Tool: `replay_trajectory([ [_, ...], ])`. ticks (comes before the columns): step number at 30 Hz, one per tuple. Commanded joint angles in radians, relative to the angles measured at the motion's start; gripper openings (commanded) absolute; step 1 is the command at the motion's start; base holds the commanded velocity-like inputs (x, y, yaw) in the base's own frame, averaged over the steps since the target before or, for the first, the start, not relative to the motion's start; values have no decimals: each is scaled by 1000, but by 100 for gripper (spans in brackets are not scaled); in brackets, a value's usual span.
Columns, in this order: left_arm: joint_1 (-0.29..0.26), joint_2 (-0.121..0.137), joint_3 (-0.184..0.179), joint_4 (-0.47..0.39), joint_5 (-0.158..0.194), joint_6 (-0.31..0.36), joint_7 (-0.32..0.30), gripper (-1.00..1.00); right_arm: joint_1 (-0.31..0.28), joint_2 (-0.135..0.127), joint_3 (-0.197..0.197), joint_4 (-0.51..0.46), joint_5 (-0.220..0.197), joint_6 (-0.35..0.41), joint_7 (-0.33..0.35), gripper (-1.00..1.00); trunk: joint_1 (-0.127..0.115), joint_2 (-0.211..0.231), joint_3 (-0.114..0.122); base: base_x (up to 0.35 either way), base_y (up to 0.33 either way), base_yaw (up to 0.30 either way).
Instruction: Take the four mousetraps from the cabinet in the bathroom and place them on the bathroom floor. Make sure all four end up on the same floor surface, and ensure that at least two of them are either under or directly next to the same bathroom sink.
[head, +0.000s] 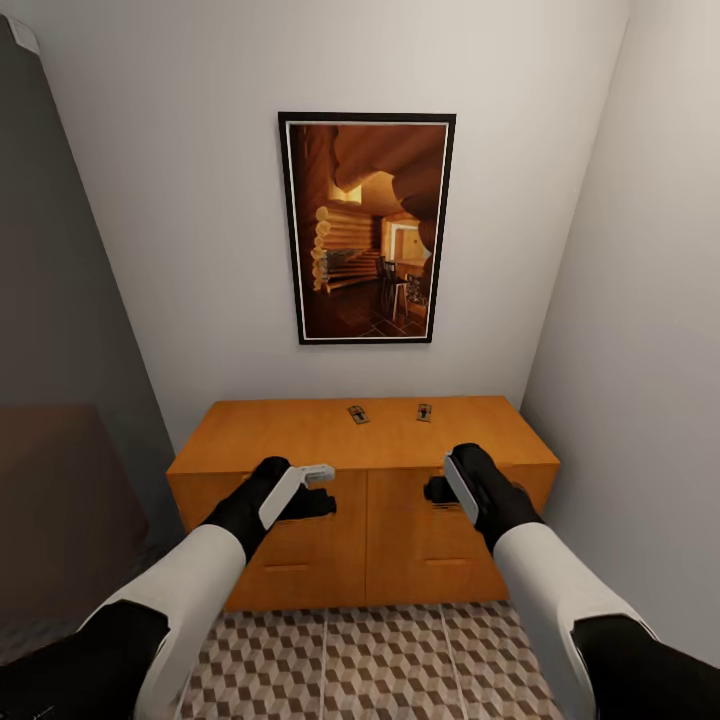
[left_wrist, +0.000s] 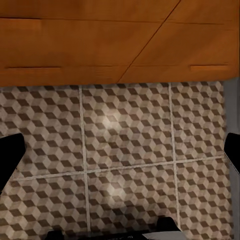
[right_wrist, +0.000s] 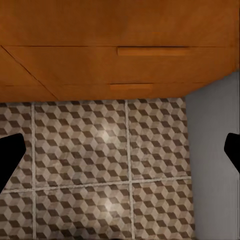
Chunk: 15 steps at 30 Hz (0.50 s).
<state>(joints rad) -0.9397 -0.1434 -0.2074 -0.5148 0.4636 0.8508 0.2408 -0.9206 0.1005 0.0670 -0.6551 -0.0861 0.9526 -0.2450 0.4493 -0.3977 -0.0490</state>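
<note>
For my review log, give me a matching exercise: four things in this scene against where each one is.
Things:
1. mousetraps
2. picture
3. cabinet
4. left claw

Places:
a. hanging on the wall
b. in front of the cabinet's drawers
c. on the cabinet top, near the wall
d. standing on the tiled floor

Pairs: 1-c, 2-a, 3-d, 4-b
</note>
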Motion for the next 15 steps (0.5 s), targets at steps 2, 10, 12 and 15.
replay_trajectory([
  [2, -13, -4, -5, -3, 10, 3, 11, 100, -18, 2, 3, 0, -11, 8, -20, 100, 1, -2, -3, 0, 0, 0],
  [10, -34, -15, -5, -40, 12, 16, 21, 100, -55, 5, 2, -9, -13, 31, -39, 100, 1, -2, -3, 0, 0, 0],
  [12, -35, -16, -4, -54, 12, 24, 22, 100, -58, 5, 1, -9, -14, 34, -40, 100, 1, -2, -3, 0, 0, 0],
  [15, -37, -18, -4, -96, 14, 56, 25, 100, -70, 5, 0, -11, -14, 41, -42, 100, 1, -2, -3, 0, 0, 0],
])
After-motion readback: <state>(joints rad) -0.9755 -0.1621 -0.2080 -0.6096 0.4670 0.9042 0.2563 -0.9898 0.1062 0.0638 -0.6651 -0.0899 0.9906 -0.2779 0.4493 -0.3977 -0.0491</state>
